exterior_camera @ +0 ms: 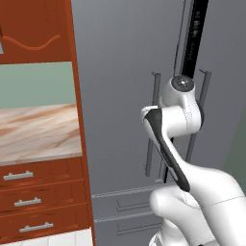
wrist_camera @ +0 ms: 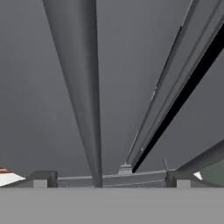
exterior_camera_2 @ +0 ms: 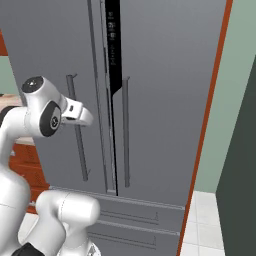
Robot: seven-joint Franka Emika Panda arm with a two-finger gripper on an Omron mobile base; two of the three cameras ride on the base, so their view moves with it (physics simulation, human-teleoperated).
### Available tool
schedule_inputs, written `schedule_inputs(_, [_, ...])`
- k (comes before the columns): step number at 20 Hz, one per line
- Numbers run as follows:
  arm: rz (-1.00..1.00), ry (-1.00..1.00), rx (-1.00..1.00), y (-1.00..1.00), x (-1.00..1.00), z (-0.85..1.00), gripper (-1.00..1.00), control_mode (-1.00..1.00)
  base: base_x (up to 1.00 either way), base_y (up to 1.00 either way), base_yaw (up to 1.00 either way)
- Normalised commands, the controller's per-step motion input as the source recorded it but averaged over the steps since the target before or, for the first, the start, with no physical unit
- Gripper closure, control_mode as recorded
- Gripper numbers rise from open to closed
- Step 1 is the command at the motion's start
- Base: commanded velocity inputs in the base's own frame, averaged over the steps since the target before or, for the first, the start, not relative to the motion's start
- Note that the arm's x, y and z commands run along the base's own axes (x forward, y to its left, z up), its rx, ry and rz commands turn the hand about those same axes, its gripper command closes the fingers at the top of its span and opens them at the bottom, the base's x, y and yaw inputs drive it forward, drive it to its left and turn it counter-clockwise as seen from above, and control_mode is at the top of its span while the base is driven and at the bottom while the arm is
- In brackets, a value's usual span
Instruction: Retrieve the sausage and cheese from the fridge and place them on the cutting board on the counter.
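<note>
The fridge [exterior_camera_2: 160,100] fills the scene: a tall grey French-door unit with both upper doors shut, a narrow dark seam between them, and drawer fronts below. Two long vertical bar handles flank the seam. The left door handle [exterior_camera_2: 79,130] runs just ahead of the white arm's wrist in the right base view, and the right door handle [exterior_camera_2: 126,132] stands just across the seam. At the left of the left base view, the marbled counter [exterior_camera: 38,132] sits over red-brown drawers [exterior_camera: 41,192] with silver pulls.

In the hand view the gripper [wrist_camera: 111,180] looks along the left door handle, which rises as a broad grey bar from between the two dark fingertips [wrist_camera: 43,178]. The fingers are spread wide, one on each side of the bar, and no contact with it can be made out.

The sausage and the cheese are presumably behind the shut doors, so the step in hand appears to be opening the fridge. The handle is judged rigid, smooth and possibly slippery. A hold squarely across the bar, around mid-height, would likely give the best leverage. The door should feel heavy and swing on an arc, so the pull would need to follow that arc to avoid sliding along the bar.
</note>
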Motion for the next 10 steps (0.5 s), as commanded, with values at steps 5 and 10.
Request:
schedule_inputs(5, [-0.17, -0.09, 0.0, 0.11, 0.22, -0.08, -1.0, -1.0, 0.0, 0.0, 0.0])
schedule_inputs(10, [-0.03, 0.01, 0.09, 0.02, 0.25, -0.01, -1.0, -1.0, 0.0, 0.0, 0.0])
